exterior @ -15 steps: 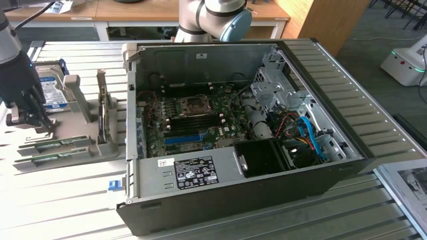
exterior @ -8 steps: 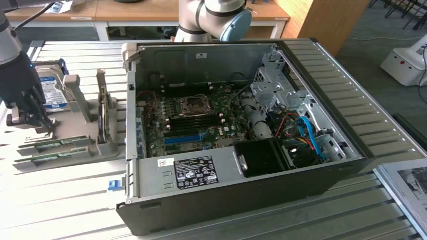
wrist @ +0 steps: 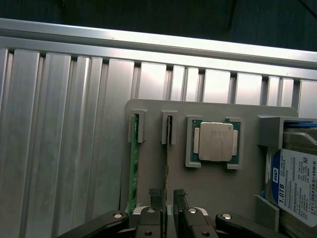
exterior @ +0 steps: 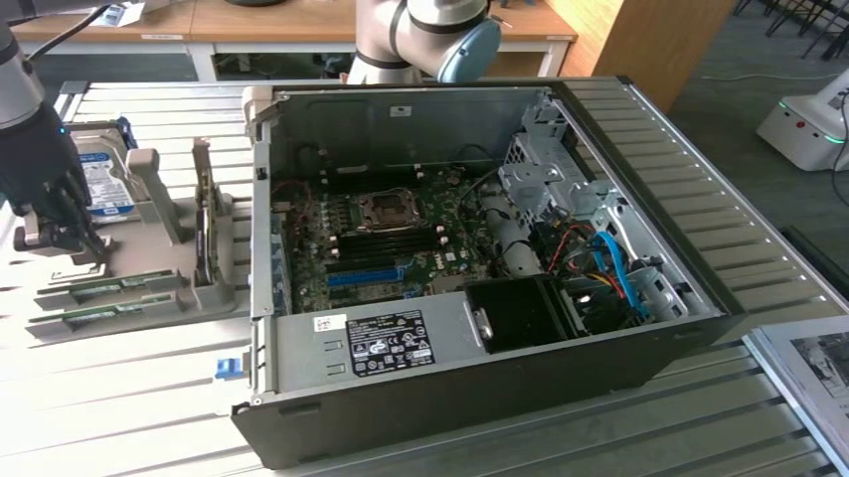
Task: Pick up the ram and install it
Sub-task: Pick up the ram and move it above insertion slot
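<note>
Two green ram sticks stand on edge in slots of a grey holder point(wrist: 213, 186). One ram stick point(wrist: 167, 158) runs between my gripper's fingers point(wrist: 156, 193); the other ram stick point(wrist: 133, 173) lies one slot over. My gripper point(wrist: 168, 194) is open, a finger on each side of the stick with a small gap on both sides. In the exterior view my gripper point(exterior: 56, 238) hangs over the holder point(exterior: 199, 293) at the far left, with the ram sticks point(exterior: 109, 286) just beside it. The open computer case point(exterior: 464, 268) shows the motherboard's dark memory slots point(exterior: 398, 238).
A square silver processor chip point(wrist: 215, 142) sits in a pocket of the holder beside the sticks. A hard drive point(wrist: 295, 183) with a blue-white label stands at the holder's end. The slatted metal table point(wrist: 59, 124) surrounds it. A white device point(exterior: 809, 124) stands at the exterior view's right.
</note>
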You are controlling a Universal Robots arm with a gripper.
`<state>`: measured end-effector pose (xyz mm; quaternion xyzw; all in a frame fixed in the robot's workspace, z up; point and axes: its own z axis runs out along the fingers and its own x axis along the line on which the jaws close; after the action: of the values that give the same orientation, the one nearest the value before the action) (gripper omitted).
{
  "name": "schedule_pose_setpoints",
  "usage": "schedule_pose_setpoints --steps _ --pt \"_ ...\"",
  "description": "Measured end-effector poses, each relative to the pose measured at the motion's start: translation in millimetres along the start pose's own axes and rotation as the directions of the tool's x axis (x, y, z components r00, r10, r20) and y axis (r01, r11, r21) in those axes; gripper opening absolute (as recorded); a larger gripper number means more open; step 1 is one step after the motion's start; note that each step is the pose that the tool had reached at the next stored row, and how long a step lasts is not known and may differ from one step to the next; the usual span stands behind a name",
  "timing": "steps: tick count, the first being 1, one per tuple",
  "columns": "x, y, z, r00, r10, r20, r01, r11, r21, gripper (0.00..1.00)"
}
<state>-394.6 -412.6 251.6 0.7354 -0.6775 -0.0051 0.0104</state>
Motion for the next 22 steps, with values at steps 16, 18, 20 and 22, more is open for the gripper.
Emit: schedule_pose_setpoints --steps 16,18,20,22 --pt "7.9 0.6 0.0 1.0 0.0 -0.0001 0.0 1.0 -0.0001 0.24" --pt "8.9 0.7 0.1 1.0 0.0 -0.0005 0.0 1.0 0.0 0.24" --pt "10.0 0.8 0.1 1.0 0.0 -0.0009 0.0 1.0 0.0 0.24" --pt "11.0 0.9 0.1 1.0 0.0 -0.0015 0.0 1.0 -0.0001 0.24"
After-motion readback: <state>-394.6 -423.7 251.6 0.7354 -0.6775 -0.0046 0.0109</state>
